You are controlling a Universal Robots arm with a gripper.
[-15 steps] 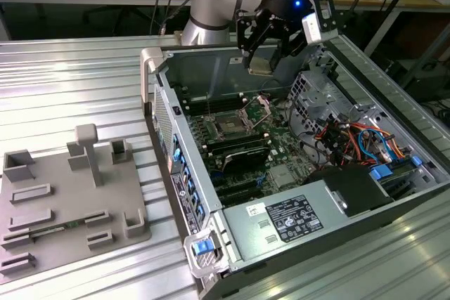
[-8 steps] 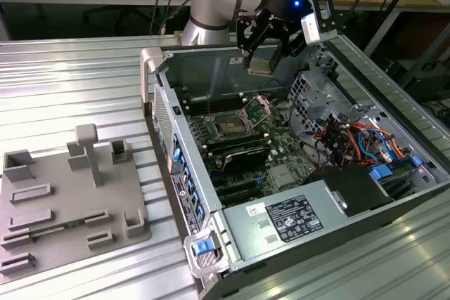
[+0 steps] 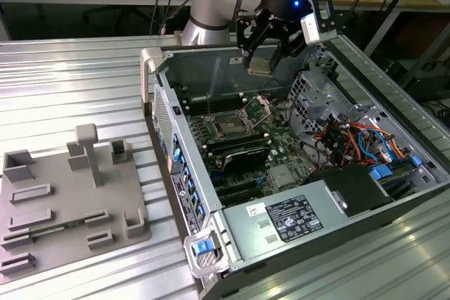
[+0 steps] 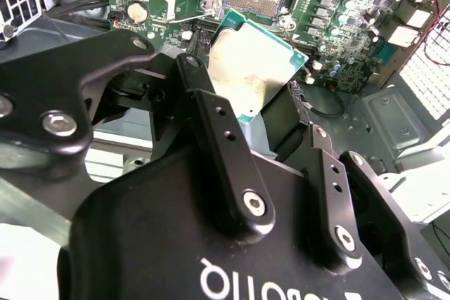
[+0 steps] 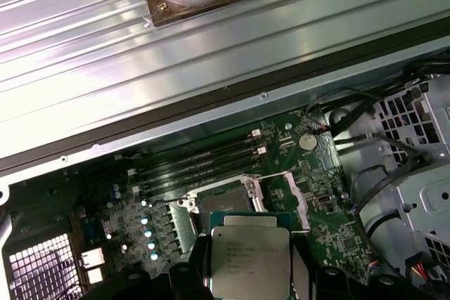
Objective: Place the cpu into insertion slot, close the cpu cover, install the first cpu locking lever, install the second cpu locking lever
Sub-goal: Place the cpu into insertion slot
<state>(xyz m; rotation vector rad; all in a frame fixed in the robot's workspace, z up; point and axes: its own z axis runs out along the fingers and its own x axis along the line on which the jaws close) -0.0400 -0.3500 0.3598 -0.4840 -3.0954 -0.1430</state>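
My gripper [image 3: 262, 60] hangs over the back of the open computer case, shut on the cpu [image 3: 259, 65], a flat silvery-tan square. In the second wrist view the cpu [image 4: 254, 68] sits tilted between the black fingers [image 4: 211, 121]. Below it on the green motherboard lies the insertion slot [image 3: 231, 124], a square socket with a dark centre, uncovered. The first wrist view shows the cpu [image 5: 249, 261] hovering high above the board, clear of the insertion slot [image 5: 223, 203]. The cpu cover [image 3: 261, 107] stands raised at the socket's edge, its frame [image 5: 290, 198] swung aside.
Long black memory slots [image 3: 238, 150] run beside the socket. A drive cage [image 3: 316, 93], coloured cables [image 3: 355, 138] and the power supply [image 3: 285, 221] crowd the case on the exterior view's right. A grey fixture tray [image 3: 70, 201] lies on the ribbed metal table at the left.
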